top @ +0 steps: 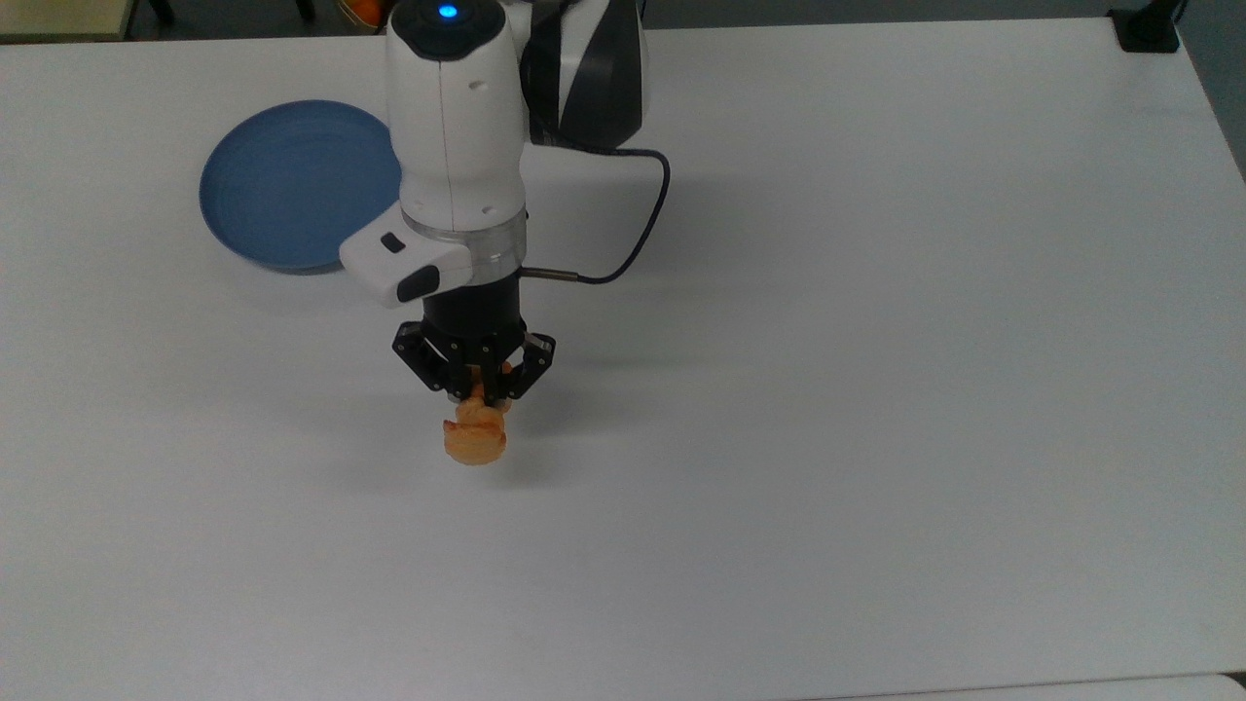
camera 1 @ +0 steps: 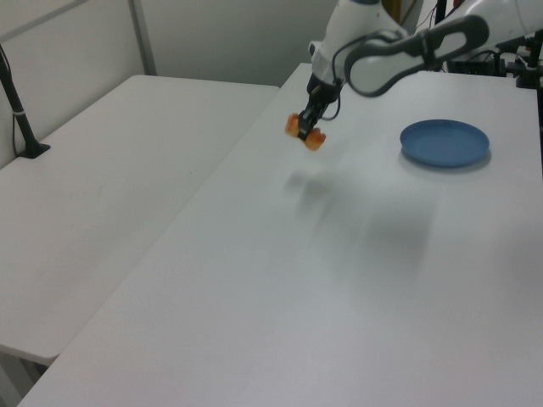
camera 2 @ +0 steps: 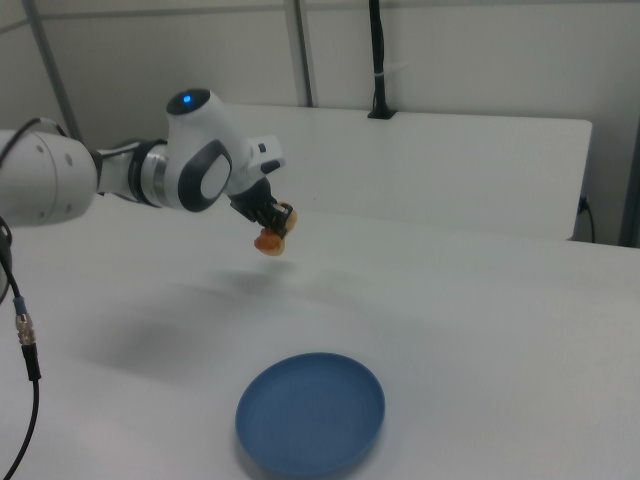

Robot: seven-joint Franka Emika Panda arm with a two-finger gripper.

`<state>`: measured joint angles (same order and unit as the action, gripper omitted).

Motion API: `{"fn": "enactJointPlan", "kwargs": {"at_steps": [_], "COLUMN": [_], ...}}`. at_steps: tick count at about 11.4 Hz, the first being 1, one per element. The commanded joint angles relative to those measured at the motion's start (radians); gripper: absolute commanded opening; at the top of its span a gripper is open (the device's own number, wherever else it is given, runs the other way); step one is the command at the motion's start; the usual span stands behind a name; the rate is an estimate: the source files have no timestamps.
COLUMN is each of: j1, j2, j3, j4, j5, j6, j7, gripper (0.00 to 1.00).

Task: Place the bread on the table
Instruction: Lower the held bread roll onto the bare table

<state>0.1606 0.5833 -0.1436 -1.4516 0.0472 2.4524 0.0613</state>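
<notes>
— Holding what? Where?

— Gripper [top: 474, 394] clamped on the bread [top: 474, 438], pinched across its middle, an end sticking out on each side of the fingers. Carried in the air over the table [top: 876, 389], shadow under it, not touching. Well off the blue plate [top: 282, 195], which sits near the top view's far-left corner.

— Handling?

— Probably light and soft, with a flaky crust; likely to dent or crumble under a hard squeeze. Best gripped across the narrow middle, gently. Hangs roughly centred in the left view [camera 1: 304, 131], but may tip over on release.

— Room?

— Plenty. Bare top on all sides below the roll; near edge and the top view's right edge well apart. In the left view, closer to the long edge beside the second table [camera 1: 102, 170], so better to go straight down than drift that way.
</notes>
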Motion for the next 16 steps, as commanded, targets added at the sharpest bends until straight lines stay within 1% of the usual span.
{"fn": "enactJointPlan", "kwargs": {"at_steps": [1, 4, 5, 7, 8, 10, 11, 12, 13, 14, 16], "j1": [0.000, 0.002, 0.002, 0.002, 0.002, 0.002, 0.002, 0.001, 0.000, 0.002, 0.002], "j2": [0.070, 0.119, 0.133, 0.156, 0.161, 0.162, 0.162, 0.162, 0.162, 0.161, 0.161], "j3": [0.019, 0.029, 0.030, 0.030, 0.030, 0.030, 0.030, 0.030, 0.030, 0.030, 0.030], "j4": [0.027, 0.027, 0.027, 0.025, 0.025, 0.024, 0.024, 0.024, 0.022, 0.020, 0.020], "j5": [0.014, 0.008, 0.007, 0.005, 0.005, 0.003, 0.003, 0.003, 0.003, 0.003, 0.002], "j6": [0.095, 0.167, 0.178, 0.189, 0.201, 0.201, 0.201, 0.201, 0.201, 0.201, 0.201], "j7": [0.005, 0.003, 0.002, 0.000, 0.003, 0.005, 0.005, 0.006, 0.006, 0.008, 0.008], "gripper": [0.17, 0.18, 0.21, 0.31, 0.41, 0.65, 0.74, 0.87, 0.92, 1.00, 1.00]}}
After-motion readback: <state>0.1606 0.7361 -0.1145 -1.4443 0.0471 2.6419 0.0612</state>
